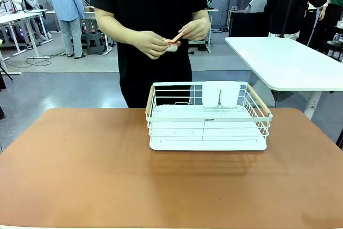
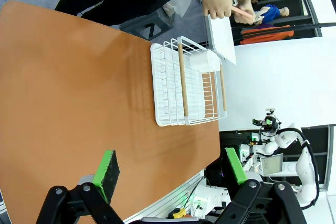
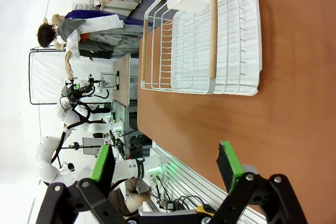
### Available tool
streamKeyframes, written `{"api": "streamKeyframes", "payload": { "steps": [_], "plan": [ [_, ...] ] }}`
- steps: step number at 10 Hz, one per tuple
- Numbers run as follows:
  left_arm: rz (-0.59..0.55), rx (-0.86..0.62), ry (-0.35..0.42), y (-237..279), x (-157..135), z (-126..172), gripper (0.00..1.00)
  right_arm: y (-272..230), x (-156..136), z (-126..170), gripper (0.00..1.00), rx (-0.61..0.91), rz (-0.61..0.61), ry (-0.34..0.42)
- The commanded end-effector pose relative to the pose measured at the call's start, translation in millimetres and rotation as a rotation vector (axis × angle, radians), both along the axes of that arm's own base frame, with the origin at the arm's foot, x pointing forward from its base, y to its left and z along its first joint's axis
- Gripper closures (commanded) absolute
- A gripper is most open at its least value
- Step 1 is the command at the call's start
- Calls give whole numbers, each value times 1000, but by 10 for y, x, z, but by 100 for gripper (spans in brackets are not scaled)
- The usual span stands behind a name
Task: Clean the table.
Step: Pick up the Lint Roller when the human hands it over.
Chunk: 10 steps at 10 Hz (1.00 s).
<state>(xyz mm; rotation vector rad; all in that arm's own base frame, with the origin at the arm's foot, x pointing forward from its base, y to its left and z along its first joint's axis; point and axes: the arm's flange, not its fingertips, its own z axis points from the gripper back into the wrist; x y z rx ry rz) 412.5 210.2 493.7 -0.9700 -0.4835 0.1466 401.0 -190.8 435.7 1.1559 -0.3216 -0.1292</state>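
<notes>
At the bottom edge of the left wrist view, the left gripper has its two fingers spread wide, with nothing between them. One green pad is over the table. The other pad is past the table's rim, over equipment on the floor. From this gripper, the white wire rack stands at about 12 o'clock, well apart from it, and only bare brown top lies between them.

The right gripper is the same: its fingers are apart and hold nothing. One pad is over the brown top and the other is beyond the rim. In its own view, the rack is at about 1 o'clock.

Seen from the front, the table fills the lower half. The rack sits on it a little toward 1 o'clock from the middle, near the far edge. It has wooden handles on both short sides. A white holder with two compartments hangs inside the rack's far wall.

Behind the rack, at 12 o'clock, a person in black stands close to the far edge. Both hands are raised above the rack. They pinch a small orange-pink thing together with something white, but I cannot tell what it is. A white desk stands at 2 o'clock, off the table.
</notes>
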Motion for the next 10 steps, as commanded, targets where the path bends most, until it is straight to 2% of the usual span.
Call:
{"api": "streamKeyframes", "payload": {
  "steps": [1,10],
  "plan": [
    [0,-12,-7,4,-10,22,0,11,3,27,0,11,2,-2],
    [0,-12,-7,4,-10,22,0,11,3,27,0,11,2,-2]
  ]
}}
